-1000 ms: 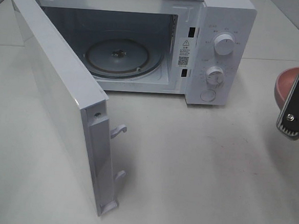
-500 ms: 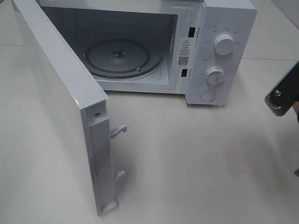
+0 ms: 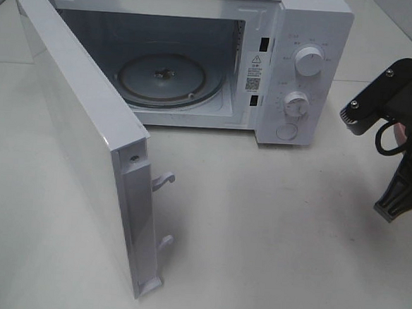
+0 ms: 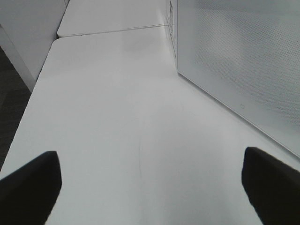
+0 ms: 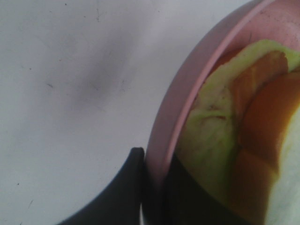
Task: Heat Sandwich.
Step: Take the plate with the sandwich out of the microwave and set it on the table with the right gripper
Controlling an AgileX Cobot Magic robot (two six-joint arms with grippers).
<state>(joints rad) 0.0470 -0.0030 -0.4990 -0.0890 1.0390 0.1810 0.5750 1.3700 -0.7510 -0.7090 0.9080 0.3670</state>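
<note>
Beside the right gripper (image 5: 152,187), sandwich (image 5: 243,136) on clamped plate (image 5: 187,93).

White table (image 3: 271,237) carries everything; a seam is seen across it behind the microwave in the left wrist view. White microwave (image 3: 306,34) is set directly on it toward the back, door (image 3: 80,131) swung open over the surface. Faint scuffs and specks are seen on the tabletop in the right wrist view.
</note>
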